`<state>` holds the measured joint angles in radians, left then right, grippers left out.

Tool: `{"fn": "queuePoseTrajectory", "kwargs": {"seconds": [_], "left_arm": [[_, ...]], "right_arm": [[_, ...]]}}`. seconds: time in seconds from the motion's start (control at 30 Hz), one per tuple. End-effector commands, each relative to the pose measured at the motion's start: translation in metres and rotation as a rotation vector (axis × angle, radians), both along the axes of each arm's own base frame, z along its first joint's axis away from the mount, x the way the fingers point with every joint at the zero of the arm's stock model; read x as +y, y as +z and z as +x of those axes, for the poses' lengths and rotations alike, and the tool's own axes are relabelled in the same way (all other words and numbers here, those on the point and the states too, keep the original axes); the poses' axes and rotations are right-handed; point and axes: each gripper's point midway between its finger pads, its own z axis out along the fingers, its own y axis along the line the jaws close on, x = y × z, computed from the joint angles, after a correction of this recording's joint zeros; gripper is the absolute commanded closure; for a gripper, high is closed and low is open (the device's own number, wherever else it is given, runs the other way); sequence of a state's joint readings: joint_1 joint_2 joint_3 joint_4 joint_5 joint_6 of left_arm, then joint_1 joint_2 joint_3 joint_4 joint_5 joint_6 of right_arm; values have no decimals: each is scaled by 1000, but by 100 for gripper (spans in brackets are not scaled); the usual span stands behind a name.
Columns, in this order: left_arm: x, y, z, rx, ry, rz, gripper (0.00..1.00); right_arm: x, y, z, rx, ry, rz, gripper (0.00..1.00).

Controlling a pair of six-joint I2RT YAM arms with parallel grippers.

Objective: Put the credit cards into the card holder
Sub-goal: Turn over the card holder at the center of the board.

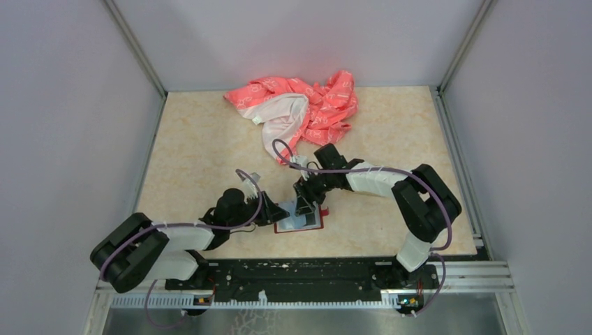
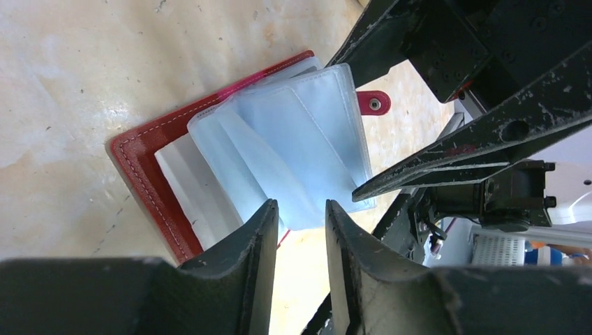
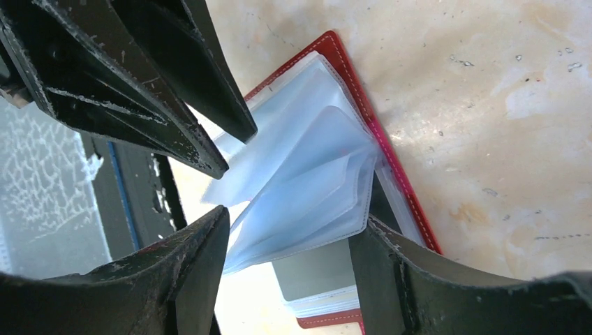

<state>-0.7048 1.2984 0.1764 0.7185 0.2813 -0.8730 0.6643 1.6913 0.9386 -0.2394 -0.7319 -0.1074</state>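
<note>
Left pincer point(image 2: 300, 207) is gaping narrowly, right pincer point(image 3: 290, 225) widely, neither gripping. Clear sleeves point(image 2: 300, 139) of the card holder point(image 2: 132, 157), between their tips, are probably risking crumpling if squeezed.

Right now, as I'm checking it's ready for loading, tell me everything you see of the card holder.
The card holder is a dark red, leather-look wallet with pale stitching, lying open on the table near its front edge. Its clear bluish plastic sleeves fan upward; a red snap tab sticks out. The right hand straddles the sleeves; the left hand sits at their edge.
</note>
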Motion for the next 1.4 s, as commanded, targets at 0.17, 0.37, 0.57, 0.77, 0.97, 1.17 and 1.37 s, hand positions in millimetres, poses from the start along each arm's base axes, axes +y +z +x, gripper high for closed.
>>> {"fn": "queuePoseTrajectory", "kwargs": {"seconds": [0.17, 0.37, 0.57, 0.77, 0.97, 1.17, 1.37], "left_arm": [[13, 15, -2, -92, 19, 12, 53], [22, 24, 0, -121, 56, 20, 52], [15, 28, 2, -111, 46, -3, 52], [2, 17, 3, -76, -4, -15, 45], [-11, 20, 5, -79, -55, -44, 36], [-16, 21, 1, -101, -99, -52, 29], [-13, 4, 1, -53, -77, 3, 27]], "right_arm": [[13, 26, 12, 82, -64, 109, 36], [11, 22, 18, 132, -119, 108, 42], [11, 24, 19, 173, -132, 131, 52], [6, 22, 26, 172, -166, 120, 60], [3, 14, 30, 165, -187, 85, 86], [7, 14, 26, 218, -178, 107, 85], [12, 22, 18, 262, -136, 155, 72]]}}
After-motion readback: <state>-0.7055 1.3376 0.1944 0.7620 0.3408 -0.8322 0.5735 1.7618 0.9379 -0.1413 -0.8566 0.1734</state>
